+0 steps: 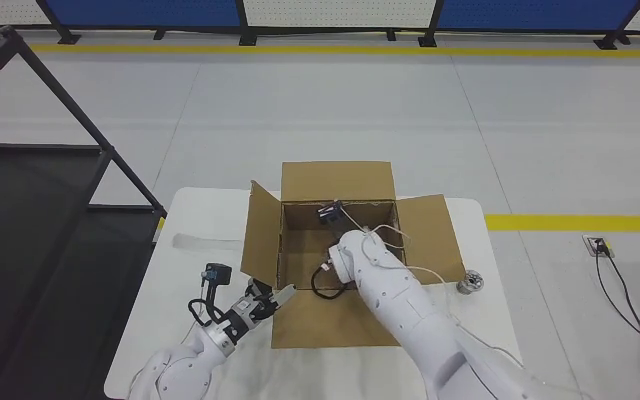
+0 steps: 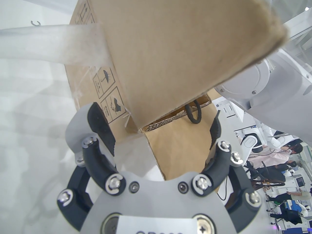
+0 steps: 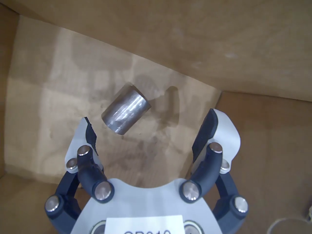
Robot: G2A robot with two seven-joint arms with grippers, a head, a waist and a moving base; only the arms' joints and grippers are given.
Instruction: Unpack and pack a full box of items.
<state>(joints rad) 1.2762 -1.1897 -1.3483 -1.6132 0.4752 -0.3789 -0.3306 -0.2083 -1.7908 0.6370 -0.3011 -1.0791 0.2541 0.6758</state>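
Note:
An open cardboard box (image 1: 337,180) stands mid-table with its flaps folded out. My right arm (image 1: 385,290) goes down into it. Inside, my right gripper (image 3: 148,116) is open just above the box floor (image 3: 61,74). A short metal cylinder (image 3: 125,110) lies on its side there, close to one fingertip and untouched. My left gripper (image 1: 275,298) is open and holds nothing, outside the box at its near left corner (image 2: 132,127), under the left flap (image 2: 182,37).
A second metal cylinder (image 1: 470,283) stands on the table right of the box. A pale strip (image 1: 205,241) lies on the table to the left. The arm's black cable (image 1: 325,290) loops over the box's inside. A thin pale cable curves at the edge of my right wrist view.

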